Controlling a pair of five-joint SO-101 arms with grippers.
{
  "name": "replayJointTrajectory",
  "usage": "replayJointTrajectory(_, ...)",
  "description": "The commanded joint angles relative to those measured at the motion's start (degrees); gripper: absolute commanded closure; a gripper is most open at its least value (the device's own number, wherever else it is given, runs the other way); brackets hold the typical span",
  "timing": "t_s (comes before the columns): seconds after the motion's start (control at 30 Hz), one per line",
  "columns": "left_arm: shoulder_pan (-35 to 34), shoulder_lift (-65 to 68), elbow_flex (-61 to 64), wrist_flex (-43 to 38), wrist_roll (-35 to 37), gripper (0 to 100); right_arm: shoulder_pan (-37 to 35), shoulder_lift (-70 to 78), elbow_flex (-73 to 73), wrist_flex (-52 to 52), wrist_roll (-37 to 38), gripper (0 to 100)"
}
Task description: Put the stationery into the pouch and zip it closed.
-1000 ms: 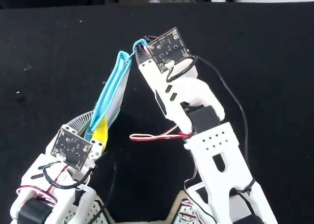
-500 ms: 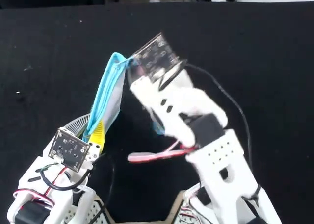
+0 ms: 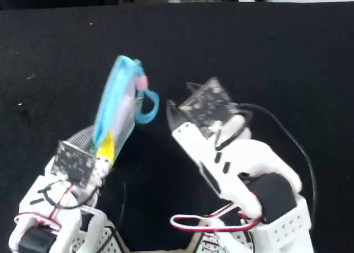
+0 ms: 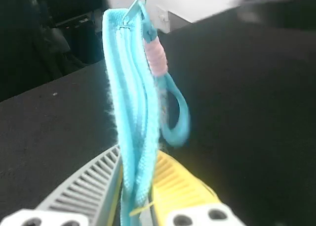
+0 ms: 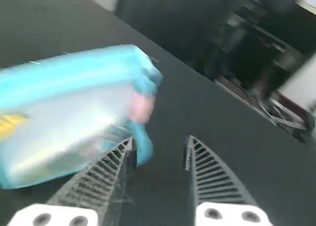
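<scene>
The left gripper [image 4: 140, 161] clamps the near end of the pouch [image 3: 117, 106], holding it edge-up above the table [image 3: 265, 53] at left, likely steadying the zip [image 4: 132, 77] for the open, empty right gripper [image 5: 160, 139] just right of it.

Left gripper [image 3: 100, 141] is clamped on the near end of the pouch [image 3: 117, 101], one jaw grey, one yellow, a jaw on each face of it. Left arm sits low, wrist in line with the pouch's length. Right gripper [image 3: 180, 101] hangs just beside the pouch's far end, on its loop side, not touching. Jaws are spread with nothing between them. Right wrist is angled toward the pouch, and the right forearm runs back away from it.
</scene>
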Motion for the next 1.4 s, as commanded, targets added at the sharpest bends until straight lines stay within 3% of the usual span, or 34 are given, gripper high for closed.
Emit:
replayJointTrajectory(0.0,-11.6,0.9,-0.7,-12.0,-0.3,97,8.2,-6.0,6.5,0.8,-0.1,92.1)
replayJointTrajectory(0.07,-15.7,1.0,1.6,-18.2,-0.3,97,10.7,-9.5,11.4,0.5,-0.1,98.6)
replayJointTrajectory(0.37,-19.3,1.4,7.5,-36.9,-0.3,97,15.0,-27.9,34.2,0.4,-0.4,98.7)
replayJointTrajectory(0.57,-13.8,8.0,13.8,-38.3,-0.4,97,19.1,-43.0,46.5,2.7,-0.1,98.5)
replayJointTrajectory(0.67,-10.2,13.7,17.6,-44.2,-0.3,97,22.7,-47.4,50.3,2.9,-0.1,98.4)
replayJointTrajectory(0.83,-5.0,25.8,17.5,-54.4,-0.3,97,22.7,-46.0,54.6,2.5,-0.1,98.4)
replayJointTrajectory(0.93,-2.7,34.5,13.3,-54.8,-0.3,96,22.7,-46.8,56.1,2.5,-0.1,98.4)
replayJointTrajectory(1.03,-1.9,43.9,8.7,-52.1,1.1,84,22.7,-46.9,56.9,2.5,0.0,98.4)
replayJointTrajectory(1.13,-2.4,51.2,4.2,-49.5,10.4,74,22.7,-46.9,57.0,2.5,0.0,98.4)
replayJointTrajectory(1.2,-1.8,54.2,0.9,-47.1,14.4,74,22.7,-46.9,57.0,2.5,0.0,98.4)
replayJointTrajectory(1.37,2.9,55.7,-5.0,-41.4,15.1,74,22.8,-46.9,58.5,2.0,0.0,98.4)
